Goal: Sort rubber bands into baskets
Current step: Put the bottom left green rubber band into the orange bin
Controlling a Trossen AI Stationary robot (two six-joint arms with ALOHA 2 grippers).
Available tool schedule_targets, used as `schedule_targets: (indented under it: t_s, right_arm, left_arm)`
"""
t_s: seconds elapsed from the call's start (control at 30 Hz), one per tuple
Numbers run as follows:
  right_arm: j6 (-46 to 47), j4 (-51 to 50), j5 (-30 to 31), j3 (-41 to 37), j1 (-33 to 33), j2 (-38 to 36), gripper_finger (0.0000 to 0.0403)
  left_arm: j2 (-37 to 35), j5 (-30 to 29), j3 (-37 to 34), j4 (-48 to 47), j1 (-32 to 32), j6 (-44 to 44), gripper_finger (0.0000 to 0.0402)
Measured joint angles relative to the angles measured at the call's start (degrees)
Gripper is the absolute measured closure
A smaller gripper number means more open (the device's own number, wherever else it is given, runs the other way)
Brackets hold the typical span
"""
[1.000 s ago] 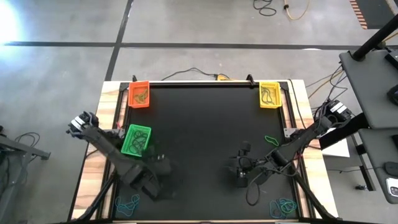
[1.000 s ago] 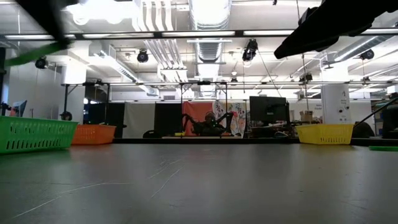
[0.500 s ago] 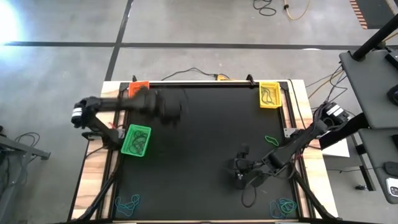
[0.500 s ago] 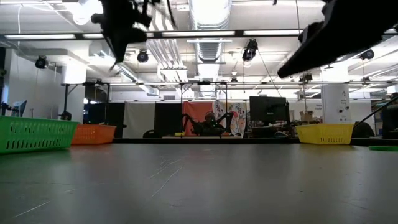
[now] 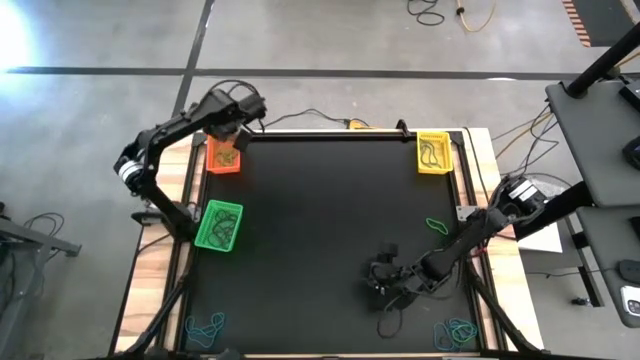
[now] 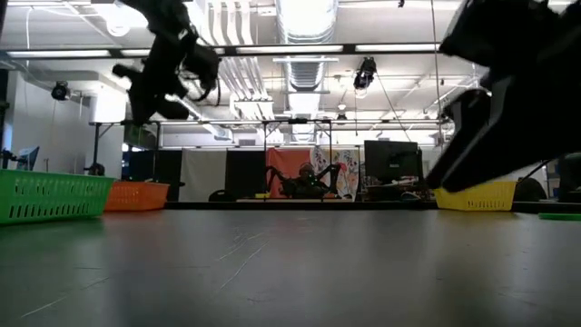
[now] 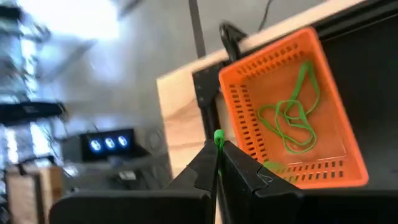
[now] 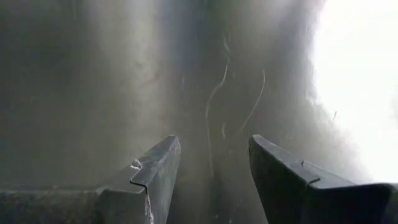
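Observation:
The orange basket point(image 5: 224, 153) stands at the mat's far left with green rubber bands point(image 7: 291, 118) in it. The yellow basket point(image 5: 433, 152) is at the far right, and the green basket point(image 5: 219, 225) sits by the left edge. My left gripper point(image 5: 238, 125) hangs above the orange basket's point(image 7: 292, 106) far end, shut on a green rubber band point(image 7: 218, 137). My right gripper point(image 5: 378, 285) stands open low over the bare mat at the near right. Between its fingers point(image 8: 214, 146) there is nothing. One green band point(image 5: 436, 225) lies loose on the mat at the right. My left gripper pinches a green rubber band between its two fingertips. Only a short bit point(image 7: 218, 136) sticks out at the tips, and the rest is hidden between the fingers. The fingers slant downward toward the orange basket. The band is lifted clear of table and basket.
Heaps of teal and blue bands lie at the near left corner point(image 5: 205, 327) and the near right corner point(image 5: 455, 333). Wooden strips point(image 5: 180, 190) border the black mat. Black cables point(image 5: 395, 315) trail under my right arm.
My left gripper has swung from the near left of the mat, past the green basket, toward the far edge. It now hangs over the orange basket, has turned about, and stays shut. My right gripper has sunk toward the mat, still open.

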Motion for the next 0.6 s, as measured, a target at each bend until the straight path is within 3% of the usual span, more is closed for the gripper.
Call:
schedule_targets:
  t_s: [0.37,0.6]
  right_arm:
    - [4.00,1.33,2.29,-0.02,-0.02,3.21,0.0216]
    - [1.98,4.53,3.36,-0.02,-0.04,3.12,0.0216]
  left_arm:
    - [0.40,6.29,-17.48,24.13,4.43,4.83,0.0401]
    - [2.29,6.26,-21.69,32.70,6.88,4.97,0.0401]
